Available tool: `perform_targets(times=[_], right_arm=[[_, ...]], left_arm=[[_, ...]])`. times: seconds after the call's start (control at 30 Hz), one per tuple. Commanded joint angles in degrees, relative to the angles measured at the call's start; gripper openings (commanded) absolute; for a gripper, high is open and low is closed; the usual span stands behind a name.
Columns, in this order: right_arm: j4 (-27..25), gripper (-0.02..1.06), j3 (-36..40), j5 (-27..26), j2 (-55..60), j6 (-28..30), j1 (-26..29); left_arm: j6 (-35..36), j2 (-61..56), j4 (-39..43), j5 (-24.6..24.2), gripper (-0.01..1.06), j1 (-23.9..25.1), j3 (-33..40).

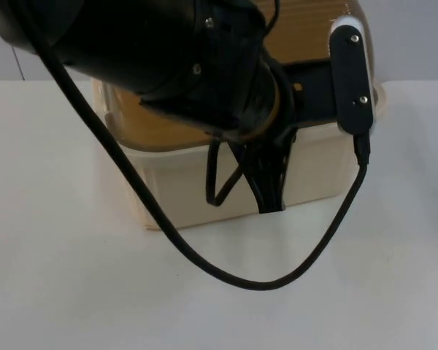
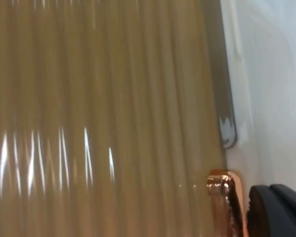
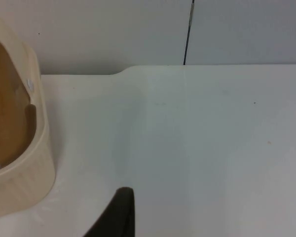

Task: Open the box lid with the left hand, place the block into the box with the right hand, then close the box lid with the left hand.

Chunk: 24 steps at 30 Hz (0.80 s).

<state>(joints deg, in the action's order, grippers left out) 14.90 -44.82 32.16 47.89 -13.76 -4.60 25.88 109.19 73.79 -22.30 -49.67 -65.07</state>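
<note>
A cream box [image 1: 204, 186] with an amber see-through lid [image 1: 153, 124] stands in the middle of the table. My left arm reaches over it from the upper left. The left gripper [image 1: 269, 191] hangs down in front of the box's front wall, right of its middle. The left wrist view is close on the ribbed amber lid [image 2: 108, 118], with a shiny lid edge [image 2: 226, 197] beside that gripper. In the right wrist view the box [image 3: 24, 163] lies to one side, its lid [image 3: 5, 113] down inside the rim. The right gripper [image 3: 119, 213] hovers over bare table beside the box.
White table [image 1: 73, 292] runs in front of the box and to both its sides. The grey partition wall [image 3: 113, 34] closes off the far edge of the table [image 3: 212, 123].
</note>
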Motion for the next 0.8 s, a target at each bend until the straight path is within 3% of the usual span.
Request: perform_targets(times=[0.0, 0.4, 0.77], right_arm=[[0.3, 1.05, -0.3, 0.1, -0.1, 0.3, -0.1], [0.2, 1.05, -0.3, 0.1, -0.1, 0.3, -0.1], [0.2, 1.05, -0.3, 0.1, -0.1, 0.3, -0.1]], left_arm=[[-0.1, 0.5, -0.7, 0.3, 0.00, 0.4, 0.1], [-0.1, 1.0, 1.7, -4.4, 0.00, 0.4, 0.1], [-0.2, -0.6, 1.6, -4.6, 0.00, 0.4, 0.1]])
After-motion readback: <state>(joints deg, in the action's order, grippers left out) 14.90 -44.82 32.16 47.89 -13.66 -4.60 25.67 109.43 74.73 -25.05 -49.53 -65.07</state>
